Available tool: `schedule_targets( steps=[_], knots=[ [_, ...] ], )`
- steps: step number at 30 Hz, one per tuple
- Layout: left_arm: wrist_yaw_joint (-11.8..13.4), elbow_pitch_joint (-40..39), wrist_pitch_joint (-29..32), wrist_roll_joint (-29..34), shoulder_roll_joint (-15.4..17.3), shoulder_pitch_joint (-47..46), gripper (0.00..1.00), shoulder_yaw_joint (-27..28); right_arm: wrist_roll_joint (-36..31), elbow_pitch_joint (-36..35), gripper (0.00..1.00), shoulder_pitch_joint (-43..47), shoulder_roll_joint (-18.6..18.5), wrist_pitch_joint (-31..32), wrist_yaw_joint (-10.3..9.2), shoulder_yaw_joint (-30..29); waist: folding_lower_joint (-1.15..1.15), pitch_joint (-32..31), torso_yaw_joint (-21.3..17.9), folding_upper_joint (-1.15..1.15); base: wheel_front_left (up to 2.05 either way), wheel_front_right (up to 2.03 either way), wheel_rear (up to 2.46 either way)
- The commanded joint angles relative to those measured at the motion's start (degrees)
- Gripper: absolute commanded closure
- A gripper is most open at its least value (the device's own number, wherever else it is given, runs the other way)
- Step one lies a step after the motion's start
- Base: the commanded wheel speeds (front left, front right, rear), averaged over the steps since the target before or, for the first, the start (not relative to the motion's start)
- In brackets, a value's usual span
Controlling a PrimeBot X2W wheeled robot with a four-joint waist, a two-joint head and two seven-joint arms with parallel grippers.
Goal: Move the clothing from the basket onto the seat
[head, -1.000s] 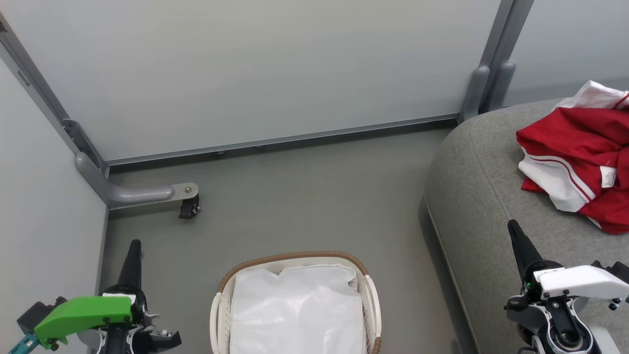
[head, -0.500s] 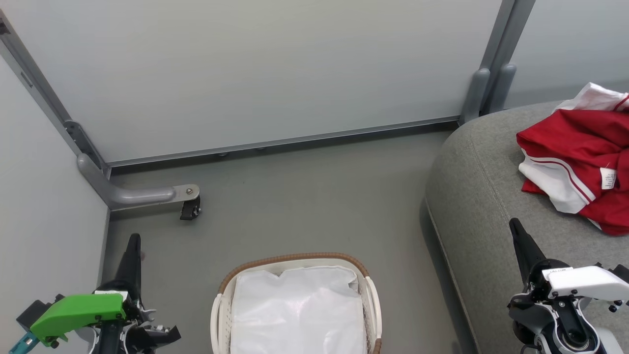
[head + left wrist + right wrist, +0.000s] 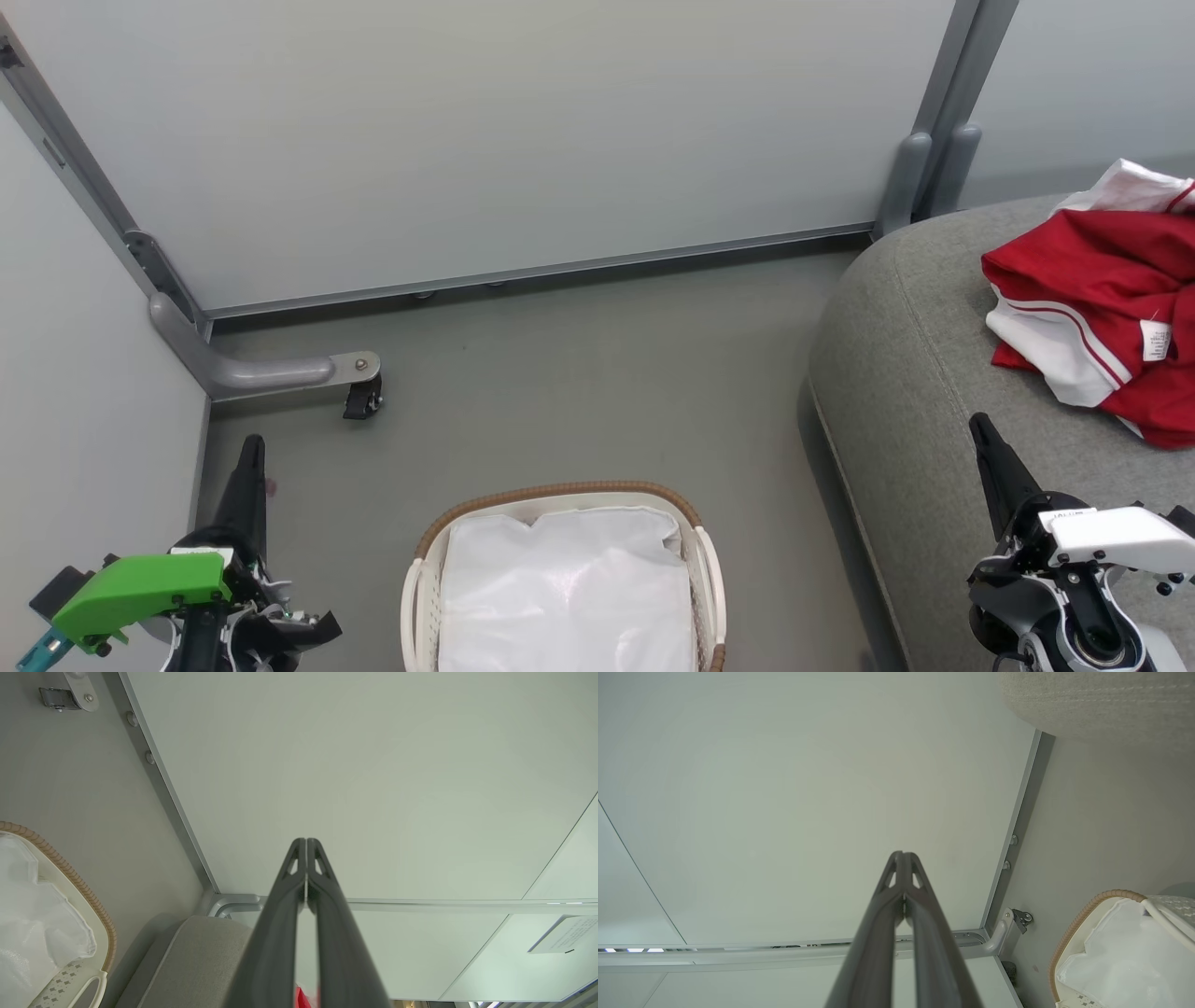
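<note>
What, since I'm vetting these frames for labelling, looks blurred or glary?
Head view: sharp, evenly lit; mild sheen on the basket liner. Left wrist view: left fingers soft near the lens. Right wrist view: seat edge blurred, right fingers soft too.

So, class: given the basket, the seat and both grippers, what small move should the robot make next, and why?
Probably just park both arms and stop. Inside the laundry basket I see white cloth liner and no garment, the red-and-white clothing already lies on the grey seat, and the left gripper and right gripper are shut, holding nothing.
</note>
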Motion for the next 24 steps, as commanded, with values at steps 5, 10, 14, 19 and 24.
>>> schedule_targets(
  steps=[5,10,14,19,24],
  knots=[
    [-0.4,-0.1,0.2,-0.2,0.4,-0.6,1.00,0.1,0.2,-0.2,1.00,0.6,-0.3,0.2,0.02,-0.1,0.00,0.0,0.0,0.00,0.00,0.00,0.00],
    [-0.4,-0.1,0.2,-0.2,0.4,-0.6,1.00,0.1,0.2,-0.2,1.00,0.6,-0.3,0.2,0.02,-0.1,0.00,0.0,0.0,0.00,0.00,0.00,0.00],
    [-0.4,-0.1,0.2,-0.2,0.4,-0.6,1.00,0.1,0.2,-0.2,1.00,0.6,-0.3,0.2,0.02,-0.1,0.00,0.0,0.0,0.00,0.00,0.00,0.00],
    [-0.4,-0.1,0.2,-0.2,0.4,-0.6,1.00,0.1,0.2,-0.2,1.00,0.6,-0.3,0.2,0.02,-0.1,0.00,0.0,0.0,0.00,0.00,0.00,0.00],
    [-0.4,-0.1,0.2,-0.2,0.4,-0.6,1.00,0.1,0.2,-0.2,1.00,0.6,-0.3,0.2,0.02,-0.1,0.00,0.0,0.0,0.00,0.00,0.00,0.00]
  ],
)
